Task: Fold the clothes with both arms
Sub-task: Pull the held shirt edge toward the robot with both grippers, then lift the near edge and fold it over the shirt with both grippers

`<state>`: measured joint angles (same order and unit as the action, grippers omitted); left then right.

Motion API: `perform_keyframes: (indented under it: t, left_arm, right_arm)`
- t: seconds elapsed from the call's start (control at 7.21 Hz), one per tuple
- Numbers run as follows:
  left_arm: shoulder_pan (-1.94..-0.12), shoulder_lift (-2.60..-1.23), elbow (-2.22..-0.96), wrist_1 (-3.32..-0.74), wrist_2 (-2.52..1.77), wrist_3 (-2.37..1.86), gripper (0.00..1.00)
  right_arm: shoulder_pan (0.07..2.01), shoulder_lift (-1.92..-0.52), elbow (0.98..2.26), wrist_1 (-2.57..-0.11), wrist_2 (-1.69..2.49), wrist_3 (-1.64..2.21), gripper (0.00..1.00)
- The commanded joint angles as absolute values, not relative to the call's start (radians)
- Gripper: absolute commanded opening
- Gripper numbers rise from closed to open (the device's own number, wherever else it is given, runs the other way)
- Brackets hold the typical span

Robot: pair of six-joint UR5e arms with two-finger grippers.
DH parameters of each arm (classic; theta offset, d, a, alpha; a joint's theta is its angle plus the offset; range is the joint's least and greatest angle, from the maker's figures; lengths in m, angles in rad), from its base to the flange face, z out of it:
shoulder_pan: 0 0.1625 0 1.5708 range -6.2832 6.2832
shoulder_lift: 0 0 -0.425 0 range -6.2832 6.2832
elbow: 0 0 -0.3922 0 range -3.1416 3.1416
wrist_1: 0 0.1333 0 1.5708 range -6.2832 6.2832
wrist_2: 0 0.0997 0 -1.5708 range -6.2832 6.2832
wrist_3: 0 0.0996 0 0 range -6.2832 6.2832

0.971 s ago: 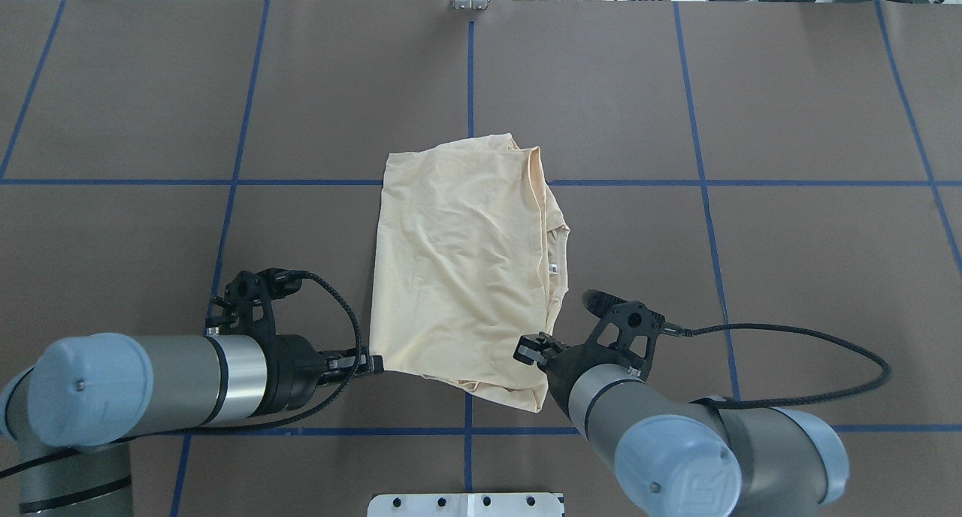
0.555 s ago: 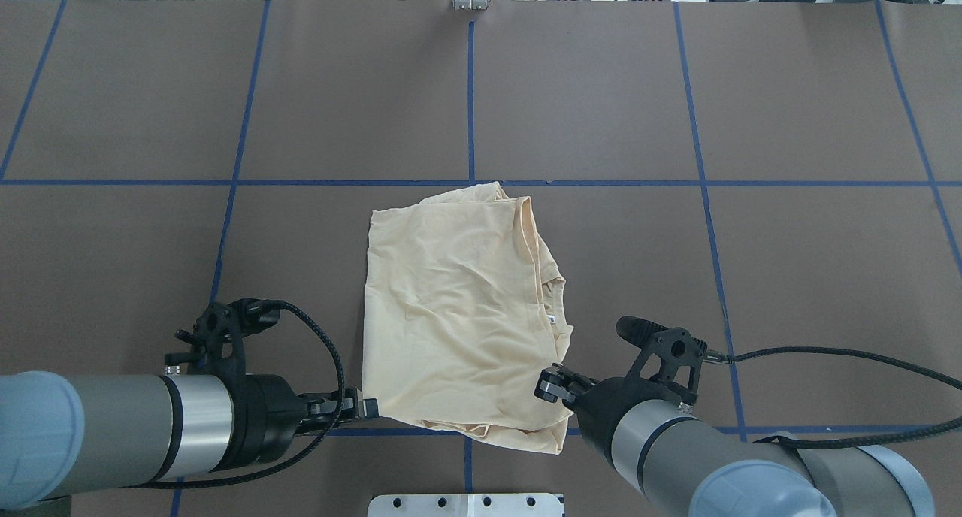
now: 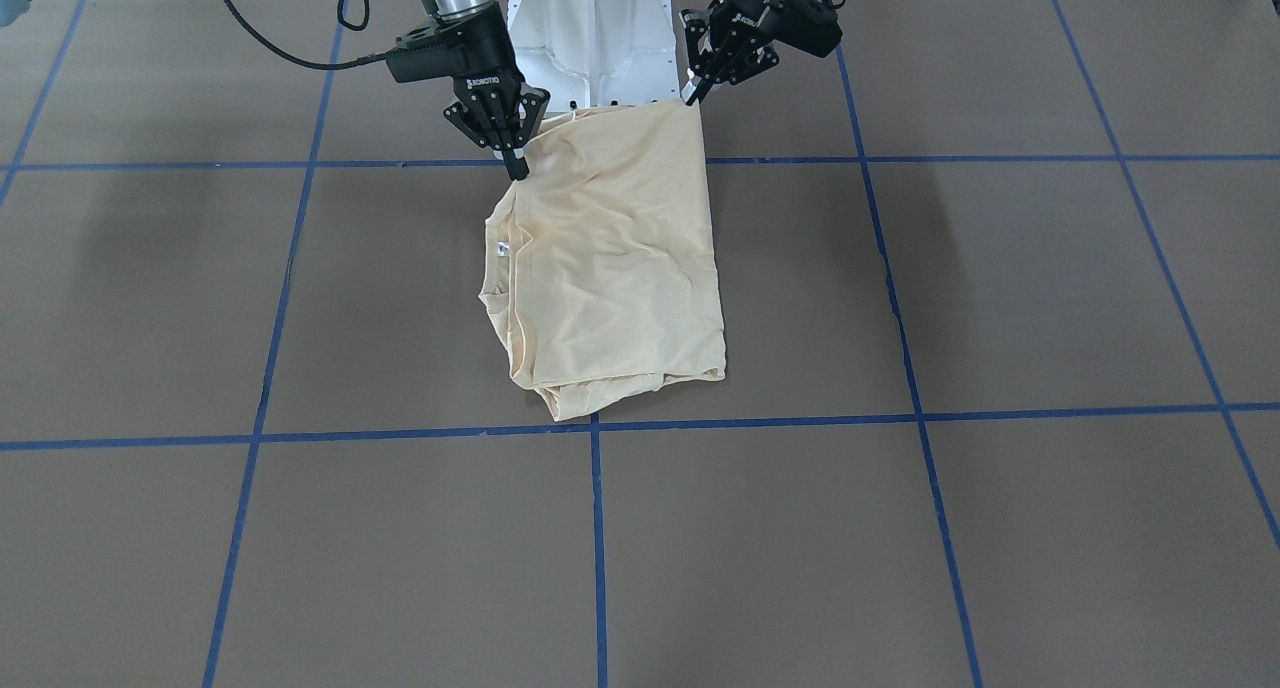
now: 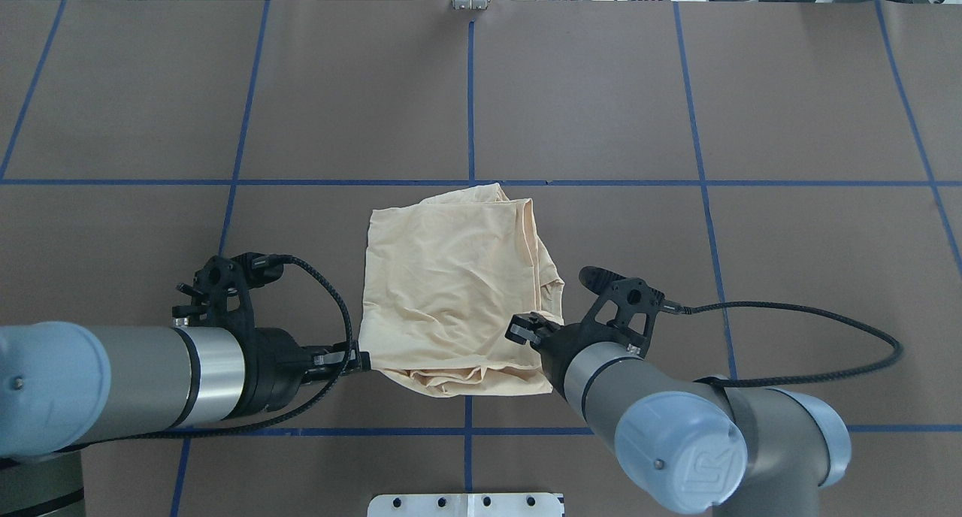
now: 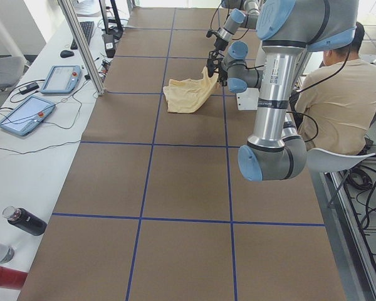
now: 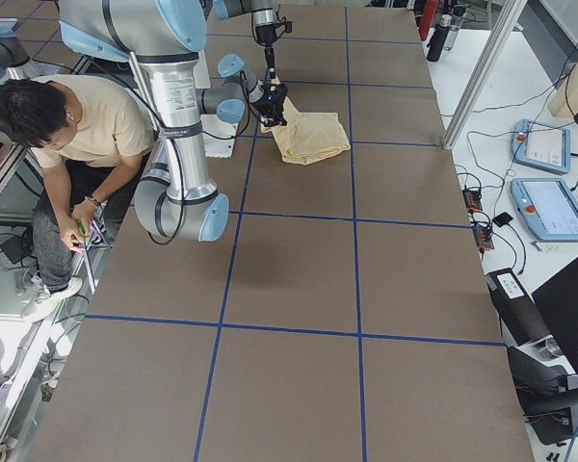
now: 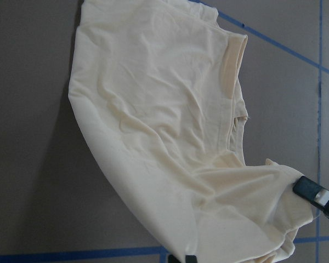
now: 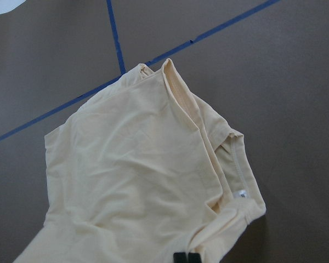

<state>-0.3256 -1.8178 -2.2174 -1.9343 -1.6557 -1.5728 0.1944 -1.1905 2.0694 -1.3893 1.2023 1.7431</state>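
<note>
We are seeing the cream T-shirt (image 4: 451, 291) lying folded near the middle of the brown desk (image 4: 789, 276). Its far end is resting flat just beside a crosswise blue tape line (image 4: 225, 182), and its robot-side edge is being held up off the surface. The left arm (image 4: 150, 385) is reaching in low from its own side, and its jaws are pinching together on the shirt's near left corner. In the left wrist view the cloth is running straight down to the dark fingertip at the bottom edge. The right arm (image 4: 661, 427) is coming in at an angle, and its jaws are clamping together on the near right corner, on the collar side. In the right wrist view the two tips are sitting closed against a gathered fold of fabric. Between the two pairs of jaws the near hem is sagging in loose wrinkles. The small white neck label (image 8: 242, 193) is showing inside the collar, close to the right arm's jaws. The white base plate (image 4: 466, 504) is sitting at the desk's near edge, behind the held hem. In the side views a person in a beige shirt (image 6: 67, 125) is sitting beside the robot.
</note>
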Motion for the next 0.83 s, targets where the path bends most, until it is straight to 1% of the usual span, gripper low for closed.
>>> perform_keyframes:
  t: [0.0, 0.14, 0.42, 0.69]
  left_arm:
    - [-0.395, -1.922, -2.047, -1.911, -1.649, -1.56, 0.0]
    - [-0.42, -1.959, -1.995, -1.911, -1.649, -1.516, 0.0]
    - [-0.469, -1.968, -1.948, -1.914, -1.649, -1.462, 0.0]
    - [-0.514, -2.015, -1.858, -1.917, -1.649, -1.428, 0.0]
  right_arm:
    - [0.279, -1.149, 1.991, -1.387, 1.227, 1.698, 0.0]
    - [0.308, -1.12, 1.952, -1.385, 1.233, 1.683, 0.0]
    - [0.359, -1.047, 1.829, -1.381, 1.233, 1.655, 0.0]
    - [0.4, -0.99, 1.734, -1.379, 1.258, 1.637, 0.0]
